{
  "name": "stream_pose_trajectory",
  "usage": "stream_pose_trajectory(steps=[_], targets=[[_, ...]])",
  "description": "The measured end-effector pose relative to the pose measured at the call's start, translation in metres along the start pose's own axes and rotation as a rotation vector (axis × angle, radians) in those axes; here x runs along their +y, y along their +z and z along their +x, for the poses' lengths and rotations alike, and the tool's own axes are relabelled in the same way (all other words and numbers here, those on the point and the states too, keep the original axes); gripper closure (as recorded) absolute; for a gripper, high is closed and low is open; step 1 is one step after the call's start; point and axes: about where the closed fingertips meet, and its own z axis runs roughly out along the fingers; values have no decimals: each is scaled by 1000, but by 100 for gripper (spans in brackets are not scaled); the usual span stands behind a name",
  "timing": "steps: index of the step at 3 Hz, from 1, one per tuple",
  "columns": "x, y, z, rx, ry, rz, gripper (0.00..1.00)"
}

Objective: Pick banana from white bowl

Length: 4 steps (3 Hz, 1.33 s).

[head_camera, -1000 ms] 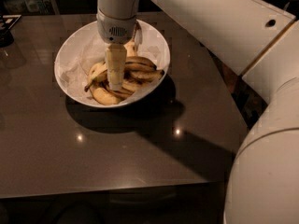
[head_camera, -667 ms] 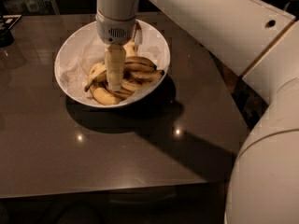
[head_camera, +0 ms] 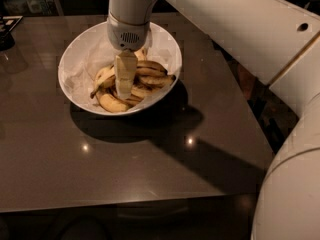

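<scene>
Gripper point(head_camera: 125, 81) stays low among bananas point(head_camera: 150, 79) in white bowl point(head_camera: 75, 64), unmoved; we cannot tell its grip, but nothing lifted yet.

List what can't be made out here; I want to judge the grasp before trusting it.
Camera view only.
- Contact: the gripper, low in the white bowl, covers the spot beneath it, so what it touches is hidden.
- Target: the bananas overlap, partly behind the gripper; the long single one cannot be singled out.
- Dark objects at the table's far left corner: cut by the edge, too dim to name.
</scene>
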Motion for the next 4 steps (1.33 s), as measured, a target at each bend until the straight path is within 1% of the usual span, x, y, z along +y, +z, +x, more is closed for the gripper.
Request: stream_pose_trajectory(steps=[2, 3, 4], targets=[[-1, 5, 8, 4, 12, -22, 15], [-4, 15, 15, 22, 18, -42, 18], [-4, 15, 15, 23, 18, -42, 38]])
